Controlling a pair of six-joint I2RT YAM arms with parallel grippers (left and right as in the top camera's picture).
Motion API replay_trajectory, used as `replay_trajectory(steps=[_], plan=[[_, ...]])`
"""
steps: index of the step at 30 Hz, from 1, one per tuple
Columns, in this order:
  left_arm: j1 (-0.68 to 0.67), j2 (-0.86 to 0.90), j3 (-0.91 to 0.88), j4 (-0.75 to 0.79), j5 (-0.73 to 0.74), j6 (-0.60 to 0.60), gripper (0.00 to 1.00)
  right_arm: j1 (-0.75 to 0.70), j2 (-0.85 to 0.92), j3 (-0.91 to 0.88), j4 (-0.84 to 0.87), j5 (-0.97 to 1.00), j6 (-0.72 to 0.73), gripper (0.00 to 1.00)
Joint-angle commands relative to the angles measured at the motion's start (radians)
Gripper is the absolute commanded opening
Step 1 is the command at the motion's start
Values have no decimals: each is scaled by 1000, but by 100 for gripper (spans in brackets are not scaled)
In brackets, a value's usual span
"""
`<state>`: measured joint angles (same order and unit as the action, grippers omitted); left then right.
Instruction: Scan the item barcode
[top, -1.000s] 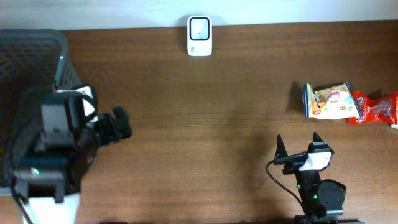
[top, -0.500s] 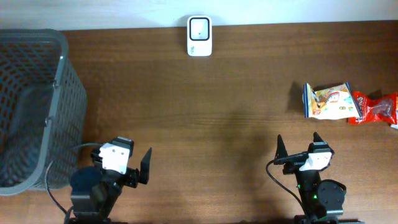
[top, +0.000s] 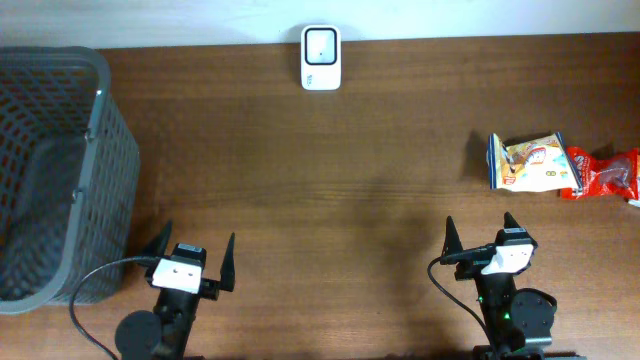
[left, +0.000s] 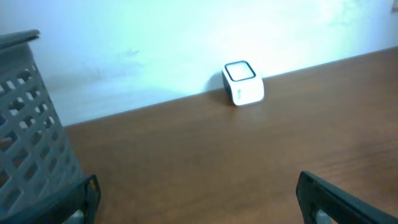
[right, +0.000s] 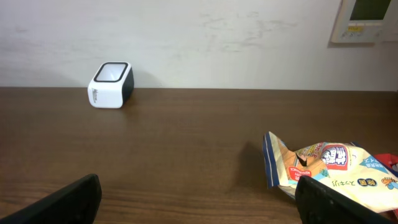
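A white barcode scanner (top: 321, 58) with a dark window stands at the table's back edge; it also shows in the left wrist view (left: 243, 83) and the right wrist view (right: 111, 76). A cream and blue snack bag (top: 530, 163) lies at the right, seen close in the right wrist view (right: 323, 165), with a red packet (top: 605, 173) beside it. My left gripper (top: 195, 248) sits open and empty at the front left (left: 199, 199). My right gripper (top: 480, 235) is open and empty at the front right (right: 199, 202), short of the snack bag.
A dark grey mesh basket (top: 95, 170) fills the left side, just left of my left gripper, and its wall shows in the left wrist view (left: 31, 130). A pale wall rises behind the table's back edge.
My left arm has come away from above the basket down to the table's front edge, fingers now pointing at the back. The right arm and the items have not moved.
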<state>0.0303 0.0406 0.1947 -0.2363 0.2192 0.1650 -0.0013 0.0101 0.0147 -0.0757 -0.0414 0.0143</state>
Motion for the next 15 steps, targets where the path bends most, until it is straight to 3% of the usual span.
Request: replay_trajectory(steps=[1,4,7,11,15], plan=[[12,-36,-115,115,-6,13,99,-6,-7,-9,-2,8,-7,98],[12,-36,-187,235,-11,6,99,-6,-7,-9,-2,8,-7,98],[12,-36,-185,243,-61,-12,99,-6,-7,-9,-2,8,-7,99],[11,-36,-185,219,-258,-214,99,-6,-7,-9,-2,8,-7,98],[5,-36,-185,153,-286,-229,99,-6,-7,-9,-2,8,-7,98]])
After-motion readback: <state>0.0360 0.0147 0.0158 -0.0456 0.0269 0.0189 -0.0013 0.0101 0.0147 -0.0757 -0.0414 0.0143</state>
